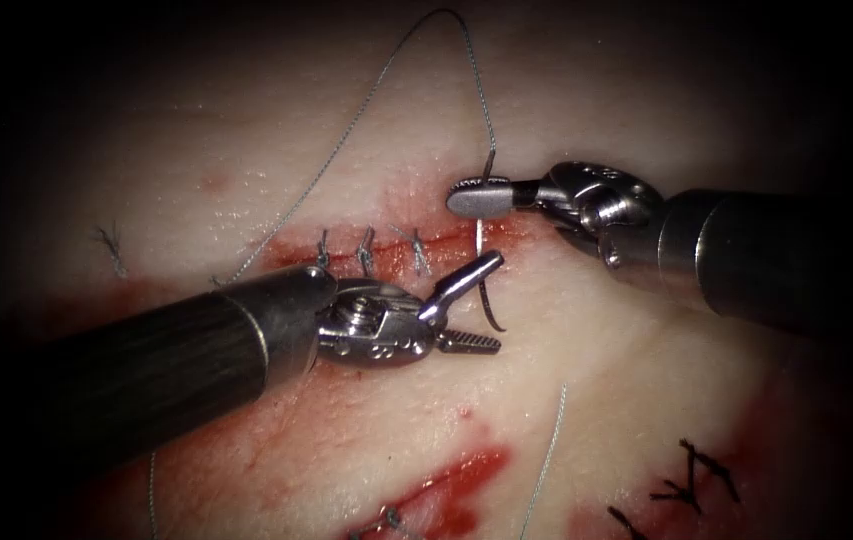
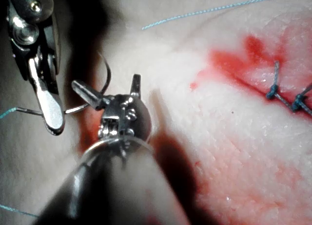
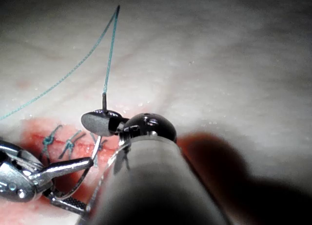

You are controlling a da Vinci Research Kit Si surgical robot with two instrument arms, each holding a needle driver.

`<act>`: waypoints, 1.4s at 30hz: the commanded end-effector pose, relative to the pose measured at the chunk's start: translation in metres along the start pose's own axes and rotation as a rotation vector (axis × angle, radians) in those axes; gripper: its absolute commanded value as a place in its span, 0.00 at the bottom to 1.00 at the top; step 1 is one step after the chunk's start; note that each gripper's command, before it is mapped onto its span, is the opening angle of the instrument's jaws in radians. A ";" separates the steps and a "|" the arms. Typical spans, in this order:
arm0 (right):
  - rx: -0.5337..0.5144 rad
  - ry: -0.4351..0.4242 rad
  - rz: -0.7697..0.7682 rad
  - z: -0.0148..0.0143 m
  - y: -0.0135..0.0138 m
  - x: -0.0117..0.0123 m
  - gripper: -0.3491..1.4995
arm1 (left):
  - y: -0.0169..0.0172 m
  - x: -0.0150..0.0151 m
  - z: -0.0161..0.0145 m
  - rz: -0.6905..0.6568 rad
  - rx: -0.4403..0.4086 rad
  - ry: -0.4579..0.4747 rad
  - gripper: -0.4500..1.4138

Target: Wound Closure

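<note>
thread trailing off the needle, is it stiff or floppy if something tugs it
Probably floppy: the thread arcs loosely up from the needle, which the right pincer holds shut near its tail. It looks thin and light, so it would likely follow any pull. The left pincer gapes open around the needle tip, holding nothing.

Curved needle [image 1: 486, 262] upright over cut [image 1: 396, 250], thread [image 1: 366, 100] trailing.

Your right tool [image 3: 100, 121] has its jaws closed on the needle [image 3: 92, 159] near its thread end, with the thread [image 3: 108, 54] rising from it. Your left tool [image 3: 73, 181], jaws spread, flanks the needle's lower curve above the stitched cut [image 3: 68, 144].
</note>
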 end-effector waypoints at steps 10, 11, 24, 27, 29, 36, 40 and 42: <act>0.002 -0.003 -0.003 0.0012 0.0000 0.0000 0.00 | -0.0010 0.0005 0.0007 0.227 -0.018 0.078 0.00; 0.005 -0.004 -0.003 0.0012 0.0000 0.0000 0.00 | -0.0012 0.0005 0.0007 0.238 -0.019 0.082 0.00; 0.148 -0.027 -0.041 0.0010 -0.0001 -0.0001 0.62 | -0.0023 0.0001 -0.0005 0.330 -0.040 0.161 0.00; 0.165 -0.025 -0.041 0.0010 -0.0003 -0.0002 0.82 | -0.0024 0.0002 -0.0006 0.348 -0.039 0.172 0.00; 0.185 -0.021 -0.047 0.0009 -0.0004 -0.0003 0.83 | -0.0023 0.0003 -0.0006 0.361 -0.047 0.178 0.00; 0.234 -0.028 0.035 0.0011 -0.0009 -0.0007 0.79 | -0.0026 0.0004 -0.0006 0.396 -0.045 0.193 0.00; 0.261 0.002 0.061 0.0008 -0.0009 -0.0008 0.73 | -0.0027 0.0005 -0.0006 0.396 -0.044 0.208 0.00; 0.271 0.015 0.069 0.0007 -0.0009 -0.0008 0.71 | -0.0027 0.0006 -0.0007 0.397 -0.047 0.214 0.00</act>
